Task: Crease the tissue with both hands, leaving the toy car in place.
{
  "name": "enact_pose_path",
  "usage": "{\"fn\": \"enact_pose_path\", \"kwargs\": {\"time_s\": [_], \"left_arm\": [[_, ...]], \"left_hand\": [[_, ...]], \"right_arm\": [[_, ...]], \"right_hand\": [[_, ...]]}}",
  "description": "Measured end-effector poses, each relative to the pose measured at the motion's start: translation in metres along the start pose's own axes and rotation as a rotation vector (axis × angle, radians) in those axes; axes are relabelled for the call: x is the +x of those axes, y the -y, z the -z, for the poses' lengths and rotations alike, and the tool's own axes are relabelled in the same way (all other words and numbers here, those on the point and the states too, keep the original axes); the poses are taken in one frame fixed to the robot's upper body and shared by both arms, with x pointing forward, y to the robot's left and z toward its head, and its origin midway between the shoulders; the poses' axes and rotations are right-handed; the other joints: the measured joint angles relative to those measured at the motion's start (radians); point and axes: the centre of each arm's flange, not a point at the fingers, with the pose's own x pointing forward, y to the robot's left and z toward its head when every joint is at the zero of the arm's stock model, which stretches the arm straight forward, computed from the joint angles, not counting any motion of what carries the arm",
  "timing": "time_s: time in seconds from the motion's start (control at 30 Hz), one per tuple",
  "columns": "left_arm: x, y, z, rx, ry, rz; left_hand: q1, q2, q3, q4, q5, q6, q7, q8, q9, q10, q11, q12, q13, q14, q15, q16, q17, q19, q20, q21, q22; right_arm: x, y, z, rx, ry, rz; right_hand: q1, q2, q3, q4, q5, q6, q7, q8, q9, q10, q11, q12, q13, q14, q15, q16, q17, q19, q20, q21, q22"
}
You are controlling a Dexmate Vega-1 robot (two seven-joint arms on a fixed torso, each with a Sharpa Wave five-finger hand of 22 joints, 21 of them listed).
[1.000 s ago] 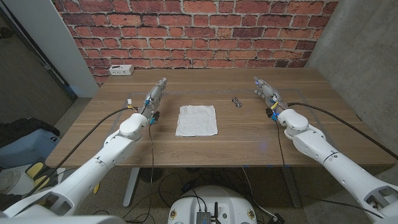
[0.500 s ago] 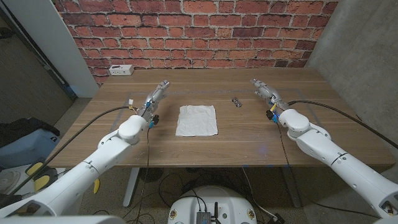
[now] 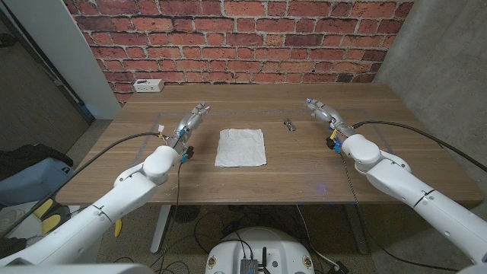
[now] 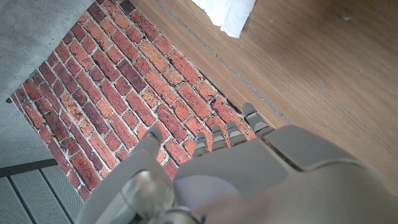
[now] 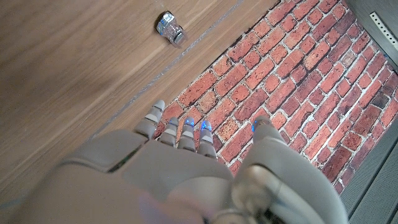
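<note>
Stage: the creasing is not yet begun, as I judge it; neither robot hand touches the tissue.
Tissue: the tissue (image 3: 241, 147) lies spread and flat in the middle of the desk (image 3: 304, 164), with no fold across it that I can make out; one corner of it also shows in the left wrist view (image 4: 229, 14).
Toy car: the toy car (image 3: 289, 124) stands on the desk just beyond the tissue's far right corner, apart from it; the right wrist view shows it as a small shiny thing on the wood (image 5: 169, 28).
Left robot hand: the left robot hand (image 3: 190, 120) is over the desk to the left of the tissue, apart from it, fingers stretched forward and holding nothing.
Right robot hand: the right robot hand (image 3: 323, 112) is to the right of the toy car, apart from it, fingers likewise extended and empty.
Done: nothing of the fold itself, by the look of the sheet.
Left to do: bring both robot hands in to the tissue, take hold of an edge, fold it over and press the crease, all without nudging the toy car.
Risk: the right robot hand must pass near the toy car to reach the tissue.
Count: one tissue, one toy car, two robot hands, one desk, one white socket strip (image 3: 147, 85) at the far left corner.
</note>
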Motion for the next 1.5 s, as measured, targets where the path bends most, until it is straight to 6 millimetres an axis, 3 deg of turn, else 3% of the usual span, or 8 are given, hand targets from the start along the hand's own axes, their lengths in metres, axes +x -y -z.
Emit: {"fn": "enact_pose_path", "kwargs": {"time_s": [1.07,1.5], "left_arm": [[-0.047,0.009,-0.005,0.135,-0.064,-0.001],[-0.068,0.014,-0.008,0.207,-0.098,0.012]], "left_hand": [[0.009,-0.001,0.010,-0.010,-0.005,0.043,0.018,0.004,0.000,0.016,-0.005,0.000,0.004,0.000,0.000,0.000,0.000,-0.005,0.005,-0.015,0.000],[0.019,0.008,0.018,-0.018,-0.005,0.053,0.018,0.004,0.000,0.021,-0.011,0.000,0.004,0.000,0.000,0.000,0.000,-0.011,0.011,-0.030,0.000]], "right_arm": [[-0.035,-0.028,-0.032,-0.252,-0.015,-0.057],[-0.045,-0.040,-0.035,-0.374,-0.068,-0.066]], "right_hand": [[0.029,0.011,0.022,-0.022,-0.007,0.037,-0.002,0.007,0.005,0.042,-0.007,0.007,0.000,0.029,-0.018,0.000,0.000,0.022,0.000,0.000,0.000],[0.040,0.008,0.029,-0.029,-0.011,0.052,-0.005,0.007,0.005,0.052,-0.008,0.007,0.000,0.038,-0.027,0.008,0.000,0.034,0.002,0.000,0.000]]}}
